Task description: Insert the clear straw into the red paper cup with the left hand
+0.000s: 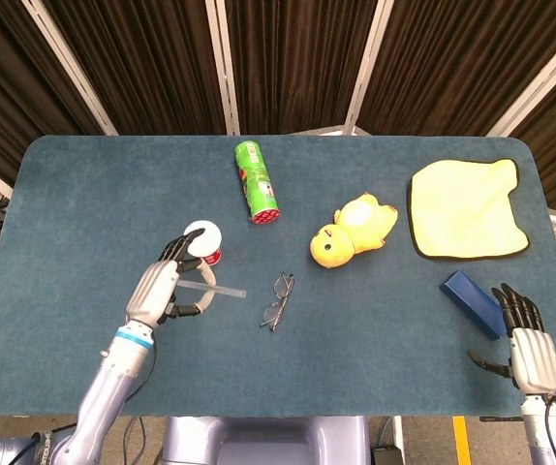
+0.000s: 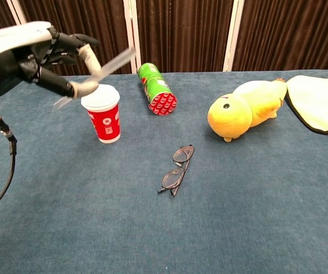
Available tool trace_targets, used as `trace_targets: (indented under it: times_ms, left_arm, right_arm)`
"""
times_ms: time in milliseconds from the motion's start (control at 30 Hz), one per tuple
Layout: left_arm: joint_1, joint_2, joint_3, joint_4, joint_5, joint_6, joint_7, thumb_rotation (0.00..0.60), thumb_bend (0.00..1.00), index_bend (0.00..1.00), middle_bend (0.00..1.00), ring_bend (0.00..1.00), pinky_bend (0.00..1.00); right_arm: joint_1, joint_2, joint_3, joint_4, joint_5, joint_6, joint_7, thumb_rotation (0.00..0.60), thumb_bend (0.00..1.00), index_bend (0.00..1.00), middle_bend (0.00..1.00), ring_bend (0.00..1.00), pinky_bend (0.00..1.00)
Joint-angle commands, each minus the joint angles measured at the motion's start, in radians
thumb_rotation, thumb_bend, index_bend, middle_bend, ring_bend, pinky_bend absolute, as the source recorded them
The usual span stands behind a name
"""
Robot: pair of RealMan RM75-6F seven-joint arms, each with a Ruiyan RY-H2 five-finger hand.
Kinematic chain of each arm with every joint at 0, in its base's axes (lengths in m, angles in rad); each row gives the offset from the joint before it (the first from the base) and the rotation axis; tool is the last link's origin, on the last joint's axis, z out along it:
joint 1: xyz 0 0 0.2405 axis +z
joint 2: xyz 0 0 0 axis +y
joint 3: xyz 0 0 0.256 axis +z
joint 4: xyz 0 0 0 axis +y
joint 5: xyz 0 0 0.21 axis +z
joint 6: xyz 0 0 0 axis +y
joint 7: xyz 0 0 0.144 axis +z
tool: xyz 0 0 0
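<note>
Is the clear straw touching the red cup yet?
Apart. In the chest view the clear straw, held in the left hand, slants in the air above the red paper cup.

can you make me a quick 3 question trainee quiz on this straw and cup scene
1. True or false: the clear straw is already inside the red paper cup.
2. Which hand holds the straw? A) left hand B) right hand C) neither
3. Fill in: the green can lies on its ____.

Key: 1. False; it is held in the air above the lidded cup. 2. A. 3. side.
</note>
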Motion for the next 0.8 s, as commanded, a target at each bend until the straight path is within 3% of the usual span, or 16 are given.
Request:
trace_targets:
  times_ms: [33, 333, 800]
  left_arm:
    - [-0.016, -0.016, -0.078, 0.023, -0.069, -0.041, -0.14, 0.6, 0.42, 0.57, 0.03, 0.0, 0.0]
    - [-0.049, -0.022, -0.168, 0.147, -0.149, -0.117, -0.321, 0.6, 0.42, 0.57, 0.05, 0.0, 0.0]
    - [-0.064, -0.013, -0.238, 0.278, -0.17, -0.174, -0.494, 0.6, 0.42, 0.57, 0.07, 0.0, 0.0]
  right_arm:
    - [0.002, 0.002, 0.0, -0.002, 0.004, -0.008, 0.004, 0.6, 0.12, 0.0, 0.0, 0.0, 0.0]
    - [0.005, 0.008, 0.0, -0.009, 0.015, -0.03, 0.018, 0.6, 0.12, 0.0, 0.0, 0.0, 0.0]
    - [0.008, 0.015, 0.0, -0.021, 0.027, -0.052, 0.032, 0.6, 0.12, 0.0, 0.0, 0.0, 0.0]
